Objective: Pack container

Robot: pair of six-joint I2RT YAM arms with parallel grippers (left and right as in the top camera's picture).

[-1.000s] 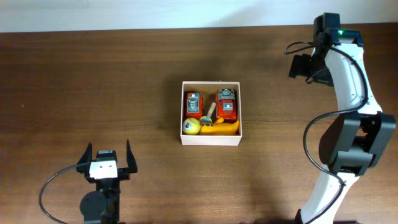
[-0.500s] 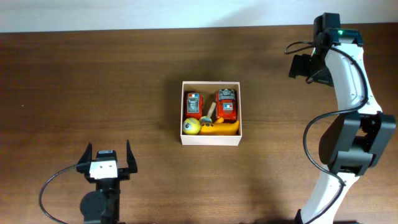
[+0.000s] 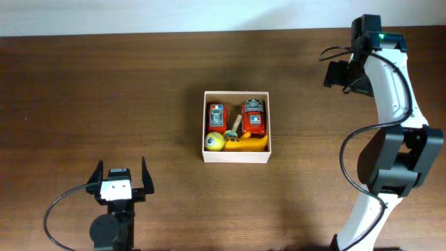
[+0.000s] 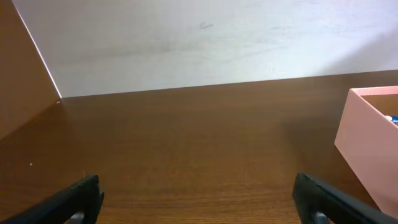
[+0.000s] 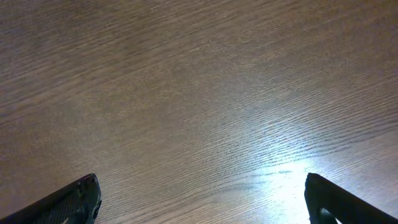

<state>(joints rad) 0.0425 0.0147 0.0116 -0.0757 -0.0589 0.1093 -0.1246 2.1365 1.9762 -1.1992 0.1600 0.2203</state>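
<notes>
The left fingers [image 4: 79, 198] stand wide apart with nothing between them. In the left wrist view only their dark tips show, at the bottom corners, well above the bare brown bench [image 4: 186, 143]. Beyond them the bench runs to a pale wall [image 4: 186, 43]. At the right edge of that view is one corner of the container [image 4: 367, 146], well clear of the fingers.

The right fingers [image 5: 71, 200] are also spread wide and hold nothing. Their tips frame a patch of wood grain with a bright glare spot near the right one.

From overhead, the left fingers sit at the near left of the bench, pointing towards the far side, with a black cable [image 3: 56, 209] looping beside their base. The white right arm [image 3: 394, 84] rises from the near right corner and reaches to the far right of the bench, its dark wrist turned inward. Both arms are well apart from the container.

The container sits upright near the middle of the bench, closer to the left fingers than the right. Inside lie two red cars [image 3: 254, 116] side by side at the far end. A yellow ball [image 3: 214, 141] and a yellow curved toy [image 3: 249, 145] lie along the near wall. A small tan piece [image 3: 237, 125] sits between the cars, too small to make out.
</notes>
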